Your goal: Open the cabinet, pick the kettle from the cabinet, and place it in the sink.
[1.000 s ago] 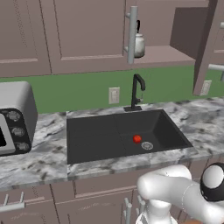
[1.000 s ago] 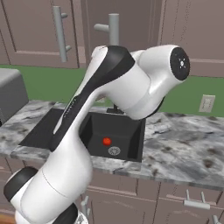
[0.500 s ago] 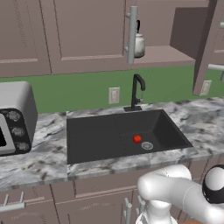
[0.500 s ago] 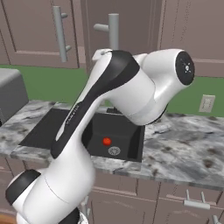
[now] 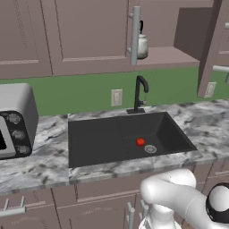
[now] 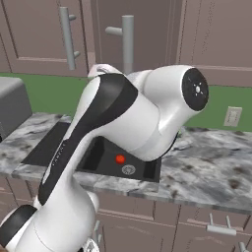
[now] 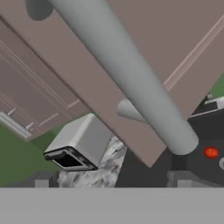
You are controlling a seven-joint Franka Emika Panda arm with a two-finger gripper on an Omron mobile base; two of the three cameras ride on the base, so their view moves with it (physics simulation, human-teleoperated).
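Note:
The cabinet (image 5: 163, 27) stands open, its right door edge-on, its left door shut with the long grey bar handle (image 5: 135, 36) facing me. On the shelf inside sits the small silvery kettle (image 5: 142, 46) with its black arched handle. Below lies the dark sink (image 5: 103, 143) with a black faucet (image 5: 140, 93). In the hand view my gripper (image 7: 113, 181) is open, its fingertips (image 7: 41, 180) wide apart just under the lower end of the bar handle (image 7: 131, 83) on the cabinet door (image 7: 175, 35); nothing is gripped. My arm hides much of the sink (image 6: 101, 152) in the right base view.
A small red ball (image 5: 140, 142) lies in the basin near the drain (image 5: 150, 149). A grey toaster oven (image 5: 13, 120) stands on the counter at left. The right cabinet door (image 5: 214, 44) juts out over the counter. An outlet (image 5: 116, 97) sits on the green backsplash.
In the right base view the arm's elbow has shifted a little lower and nearer. Doors, kettle and red ball have not moved.

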